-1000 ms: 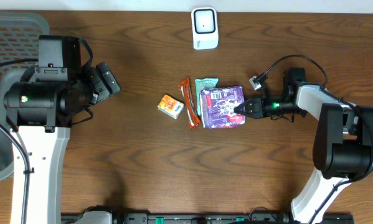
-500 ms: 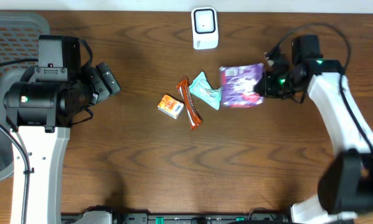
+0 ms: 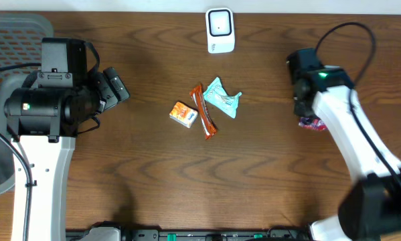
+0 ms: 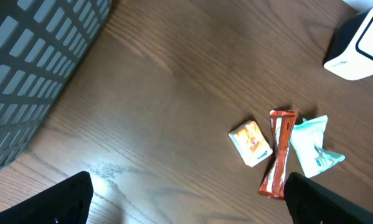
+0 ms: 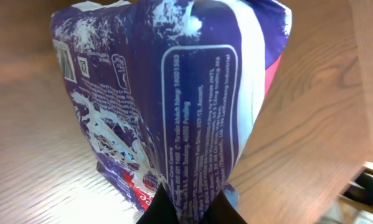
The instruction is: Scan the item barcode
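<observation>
Wooden table (image 3: 153,174): purple snack packet (image 5: 174,93) is pinched by right gripper (image 5: 189,208) (edge only); left gripper (image 4: 187,196) is held spread wide.

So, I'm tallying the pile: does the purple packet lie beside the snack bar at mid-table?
No, the purple packet hangs in the right pincer, well right of the snack bar.

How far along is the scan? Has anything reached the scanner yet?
Done: the right gripper is shut on the purple packet. In hand: it holds the packet well clear of the white scanner. Left: presenting it to the scanner; the orange box, red bar and teal packet lie mid-table.
</observation>
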{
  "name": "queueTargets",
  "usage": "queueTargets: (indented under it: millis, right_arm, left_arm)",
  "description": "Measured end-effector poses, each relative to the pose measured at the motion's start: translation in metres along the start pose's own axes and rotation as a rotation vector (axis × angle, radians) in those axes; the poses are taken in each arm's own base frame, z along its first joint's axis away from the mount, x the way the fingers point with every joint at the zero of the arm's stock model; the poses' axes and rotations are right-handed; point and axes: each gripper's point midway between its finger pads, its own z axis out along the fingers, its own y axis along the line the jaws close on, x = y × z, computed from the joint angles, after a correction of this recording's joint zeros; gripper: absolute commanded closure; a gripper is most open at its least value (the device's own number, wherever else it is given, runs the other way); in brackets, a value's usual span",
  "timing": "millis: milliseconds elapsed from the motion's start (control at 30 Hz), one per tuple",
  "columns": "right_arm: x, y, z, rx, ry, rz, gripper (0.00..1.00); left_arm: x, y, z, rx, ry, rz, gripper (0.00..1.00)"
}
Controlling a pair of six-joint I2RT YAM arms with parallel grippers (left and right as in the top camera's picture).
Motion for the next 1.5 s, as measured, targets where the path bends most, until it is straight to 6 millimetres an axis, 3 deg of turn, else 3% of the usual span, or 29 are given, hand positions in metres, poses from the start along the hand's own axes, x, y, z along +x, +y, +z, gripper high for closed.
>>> queueTargets:
  millis: [133,267,367,500,633,700,800,900,1033,1167,1267,1367,1433,1500]
  right_arm:
    - [0.012,0.026,0.033,0.077,0.065,-0.097,0.92]
    - [0.019,0.057,0.038,0.086,0.043,-0.171,0.77]
    - [0.018,0.093,0.024,-0.014,-0.008,-0.18,0.72]
    - [0.019,0.145,-0.008,-0.216,-0.027,-0.226,0.5]
    - [-0.009,0.175,-0.059,-0.414,-0.071,-0.242,0.21]
    - [-0.026,0.175,-0.084,-0.48,-0.094,-0.242,0.05]
    - [-0.048,0.162,-0.113,-0.547,-0.117,-0.258,0.04]
    - [-0.058,0.14,-0.117,-0.575,-0.093,-0.289,0.02]
    - [-0.049,0.098,-0.089,-0.573,0.046,-0.333,0.02]
    - [-0.039,0.072,-0.058,-0.663,0.158,-0.349,0.01]
    - [-0.024,0.067,-0.035,-0.796,0.232,-0.348,0.11]
    - [-0.016,0.07,-0.017,-0.916,0.256,-0.309,0.14]
    - [-0.012,0.072,-0.005,-0.971,0.261,-0.272,0.14]
    - [-0.01,0.075,0.009,-1.004,0.255,-0.23,0.04]
  left_arm:
    - [0.0,0.0,0.0,0.0,0.0,0.0,0.02]
    - [0.0,0.0,0.0,0.0,0.0,0.0,0.02]
    - [0.0,0.0,0.0,0.0,0.0,0.0,0.02]
    - [0.0,0.0,0.0,0.0,0.0,0.0,0.02]
    - [0.0,0.0,0.0,0.0,0.0,0.0,0.02]
    - [0.0,0.0,0.0,0.0,0.0,0.0,0.02]
    - [0.0,0.0,0.0,0.0,0.0,0.0,0.02]
    - [0.0,0.0,0.0,0.0,0.0,0.0,0.02]
    - [0.0,0.0,0.0,0.0,0.0,0.0,0.02]
    - [0.0,0.0,0.0,0.0,0.0,0.0,0.02]
    - [0.0,0.0,0.0,0.0,0.0,0.0,0.02]
    - [0.0,0.0,0.0,0.0,0.0,0.0,0.02]
    - [0.0,0.0,0.0,0.0,0.0,0.0,0.02]
    - [0.0,0.0,0.0,0.0,0.0,0.0,0.02]
